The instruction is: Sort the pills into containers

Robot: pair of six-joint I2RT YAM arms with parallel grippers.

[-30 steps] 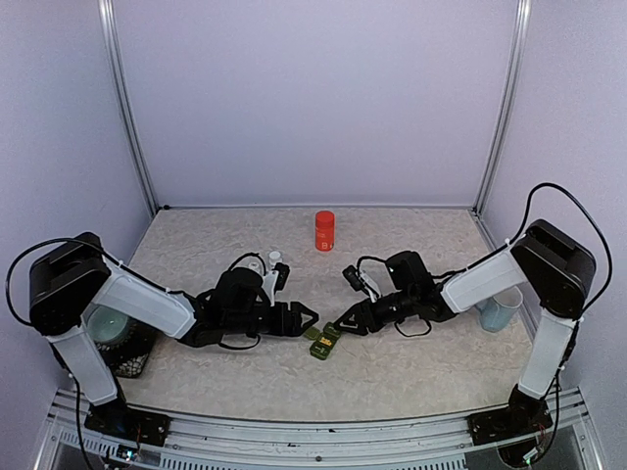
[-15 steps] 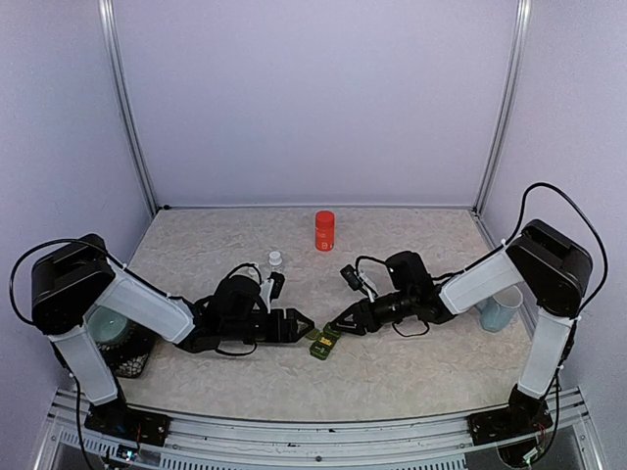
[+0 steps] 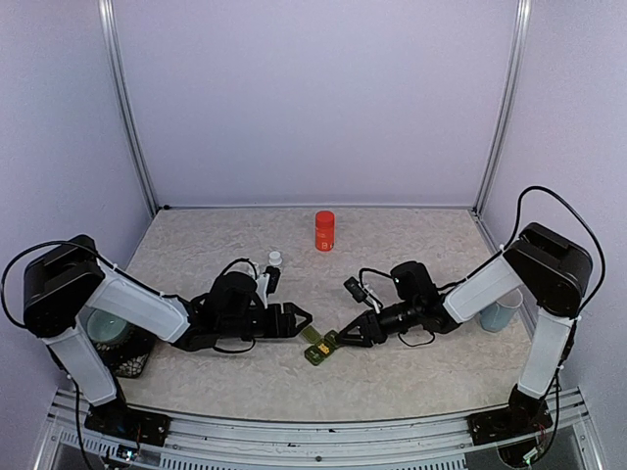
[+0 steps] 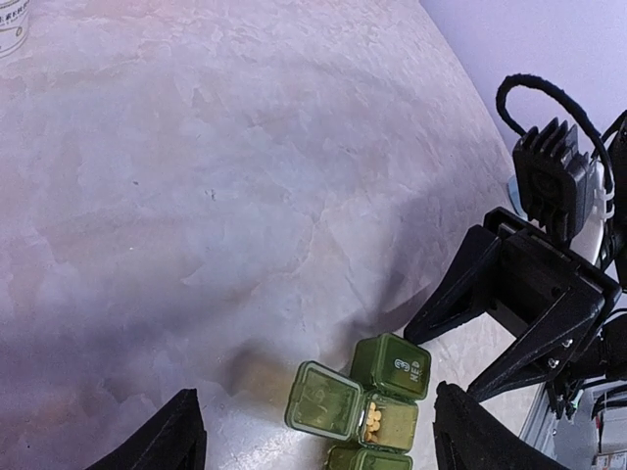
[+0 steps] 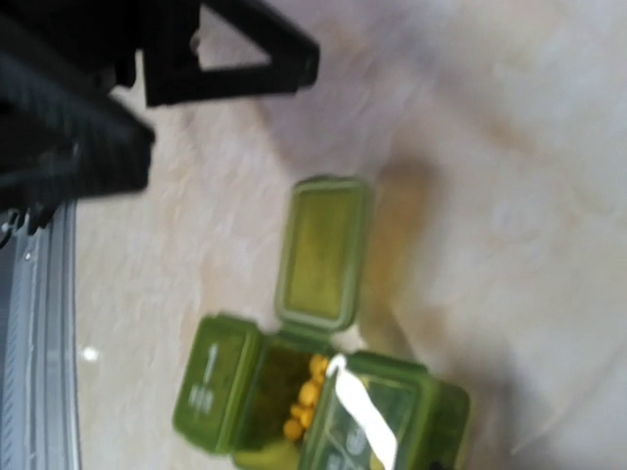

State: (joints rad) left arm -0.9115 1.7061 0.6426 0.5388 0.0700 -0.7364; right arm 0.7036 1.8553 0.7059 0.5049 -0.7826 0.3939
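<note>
1 pale, mottled bench [image 3: 411,382] carried everything, with a red bottle [image 3: 324,230] standing toward its back. Near the front middle sat the containers [image 3: 320,346], a dark green strip of 3 joined compartments, well in front of that bottle.

I judged the strip to be light, stiff, slick-walled plastic. It looked likely to skate or tip under any sideways nudge. The safest hold seemed to be across its 2 long outer walls at a shut compartment, away from the hinges.

My left jaws [image 3: 304,321] stood wide apart and held nothing, hovering just left of the strip. My right jaws [image 3: 340,340] stood partly apart at the strip's right end. Their tips were close against it, but I could not tell whether they touched, and they gripped nothing I could see.

1 lid [image 4: 323,399] hung flipped back, thin and probably easy to strain at its hinge. Beside it the middle compartment held small yellow pills [image 4: 373,421], loose enough to spill if the strip tilted.
</note>
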